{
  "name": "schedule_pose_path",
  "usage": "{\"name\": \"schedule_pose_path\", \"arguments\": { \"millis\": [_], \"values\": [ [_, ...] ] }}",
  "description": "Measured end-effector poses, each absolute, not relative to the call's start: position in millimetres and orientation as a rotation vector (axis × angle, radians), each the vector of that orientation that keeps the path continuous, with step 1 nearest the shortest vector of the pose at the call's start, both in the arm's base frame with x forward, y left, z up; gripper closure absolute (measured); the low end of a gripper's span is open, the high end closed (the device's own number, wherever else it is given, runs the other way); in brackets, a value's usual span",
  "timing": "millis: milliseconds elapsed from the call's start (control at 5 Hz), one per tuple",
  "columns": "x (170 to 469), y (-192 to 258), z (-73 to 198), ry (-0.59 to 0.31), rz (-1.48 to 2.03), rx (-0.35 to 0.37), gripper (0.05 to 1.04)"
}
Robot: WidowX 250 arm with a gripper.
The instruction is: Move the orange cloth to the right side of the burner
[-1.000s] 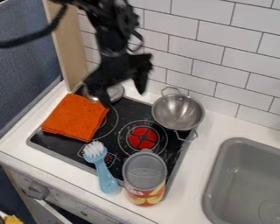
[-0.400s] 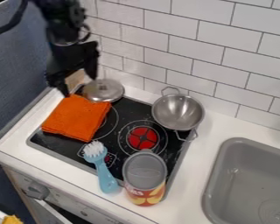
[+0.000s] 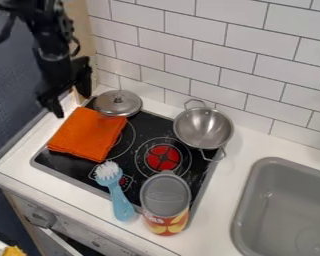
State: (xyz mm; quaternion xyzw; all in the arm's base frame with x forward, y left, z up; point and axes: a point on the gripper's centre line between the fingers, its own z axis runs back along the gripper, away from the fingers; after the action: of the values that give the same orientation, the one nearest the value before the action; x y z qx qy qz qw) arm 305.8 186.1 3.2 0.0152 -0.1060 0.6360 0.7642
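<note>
Hand with its fingers apart and nothing between them hangs off the upper-left corner of the cooktop, tips pointing down; spread like that, it could take a fold of fabric, though it would first have to come right and lower. Just below and right of the hand lies the task's thing, the folded orange cloth, flat over the cooktop's left part and partly covering a ring marking. The folding probably keeps it compact and gives an edge thick enough to pinch.

Farther below the hand, to its right, a blue dish brush lies bristles up on the cooktop, its handle running out onto the white surface, perhaps to leave the grip easy to reach. Close on the hand's right sits a metal pot lid, knob up, the cloth's upper corner at its rim; dragging the cloth might nudge it.

Well right of the hand and lower is the red-centred burner, the mark to pass. Below that stands a canister with a grey lid, upright. Right again, a two-handled steel pan takes up room on the burner's upper right, so the cloth may fit better lower down, before the grey sink.
</note>
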Motion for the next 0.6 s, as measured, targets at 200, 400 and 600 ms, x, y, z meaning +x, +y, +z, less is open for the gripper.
{"name": "schedule_pose_path", "arguments": {
  "millis": [200, 400, 600],
  "values": [
    [303.3, 191.3, -9.5, -0.244, 1.385, 0.075, 0.084],
    [303.6, 188.9, -26.6, -0.236, 1.387, 0.095, 0.084],
    [300.7, 186.0, -42.4, -0.206, 1.393, 0.100, 0.084]
  ]
}}
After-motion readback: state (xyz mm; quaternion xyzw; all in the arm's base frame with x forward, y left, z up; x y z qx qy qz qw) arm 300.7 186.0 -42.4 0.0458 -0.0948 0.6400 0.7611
